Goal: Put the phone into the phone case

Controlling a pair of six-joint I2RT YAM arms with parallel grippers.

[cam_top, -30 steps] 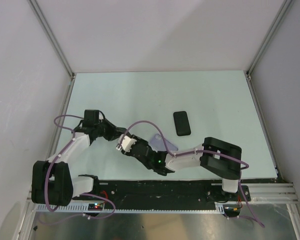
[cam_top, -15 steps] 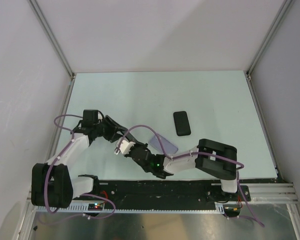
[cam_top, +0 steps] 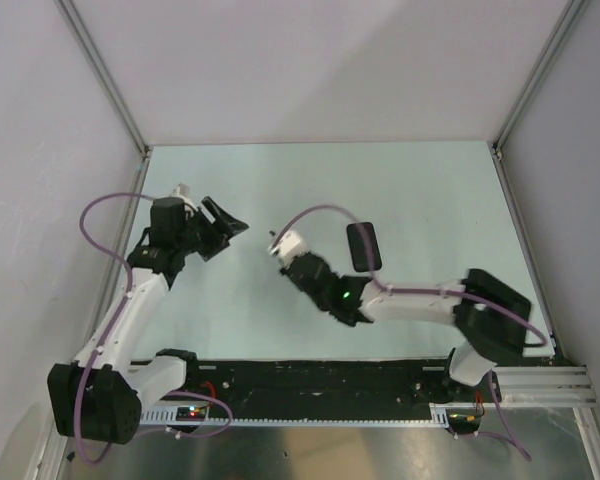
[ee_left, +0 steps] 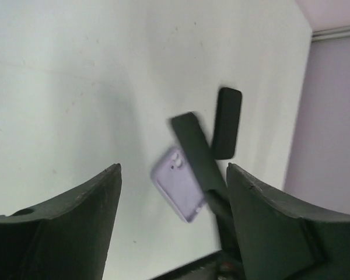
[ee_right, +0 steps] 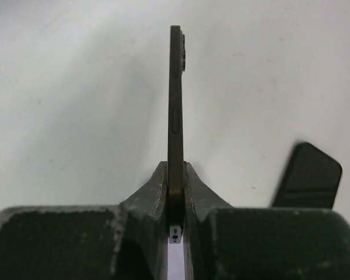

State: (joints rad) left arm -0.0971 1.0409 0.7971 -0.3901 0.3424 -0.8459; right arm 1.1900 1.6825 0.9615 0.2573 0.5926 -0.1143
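Two worries: the right jaws clamp the thin dark button-edged phone [ee_right: 175, 105] by one end, edge-on, so it may pivot or slip. Meanwhile the left jaws gape empty, and the lilac phone case [ee_left: 176, 185] lies loose on the pale surface [ee_left: 76, 87], free to skid.

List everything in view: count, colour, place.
phone: 1, dark, held edge-on in the right end effector
phone case: 1, lavender, flat on the table beside the held phone
flat slab: 1, black, lying on the table right of centre; phone or case, cannot tell
table: 1, pale green-white
walls: 3, white, around the table
cables: 2, purple, one along each arm
arms: 2, white and black, bases at the near edge
left end effector: 1, black, open and empty, left side
right end effector: 1, black, shut on the phone
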